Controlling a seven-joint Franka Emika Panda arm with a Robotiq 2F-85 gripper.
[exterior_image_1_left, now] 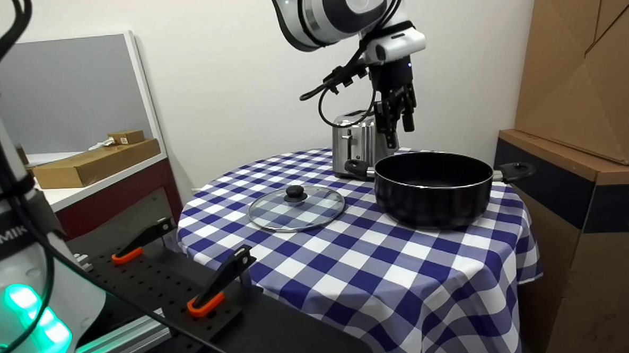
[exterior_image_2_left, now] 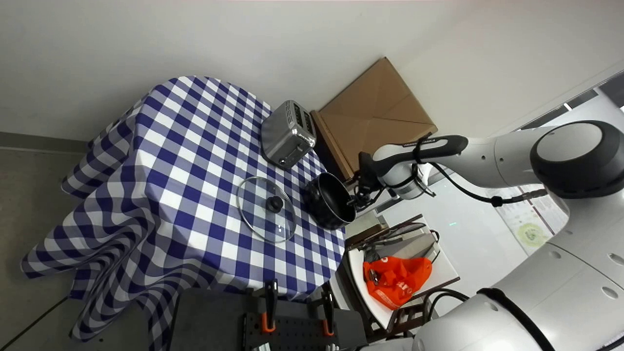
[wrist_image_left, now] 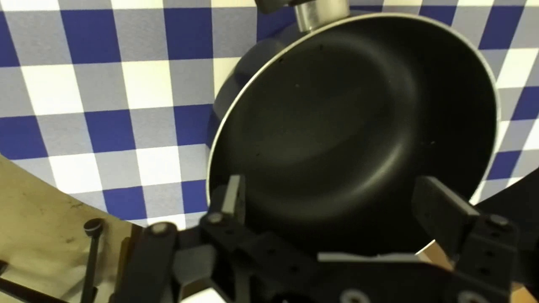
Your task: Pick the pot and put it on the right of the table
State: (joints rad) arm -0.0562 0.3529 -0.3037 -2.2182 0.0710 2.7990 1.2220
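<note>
The black pot [exterior_image_1_left: 433,206] stands upright on the round table [exterior_image_1_left: 318,261] with the blue-and-white checked cloth, near the cardboard boxes. It also shows in an exterior view [exterior_image_2_left: 319,202], close to the table edge. In the wrist view the pot [wrist_image_left: 337,109] is empty inside, and part of one handle shows at the top. My gripper [exterior_image_1_left: 400,133] points down, above the pot's rim level and apart from it in this exterior view. In the wrist view the gripper [wrist_image_left: 330,183] is open, its fingers wide apart over the pot's opening, with nothing between them. The near rim is partly hidden by the gripper.
A clear glass lid [exterior_image_1_left: 297,219] with a black knob lies beside the pot. A silver toaster [exterior_image_1_left: 358,143] stands behind the pot. Large cardboard boxes [exterior_image_1_left: 557,272] stand beside the table. A dark workbench [exterior_image_1_left: 278,326] with orange-handled clamps [exterior_image_1_left: 206,304] adjoins the table's front.
</note>
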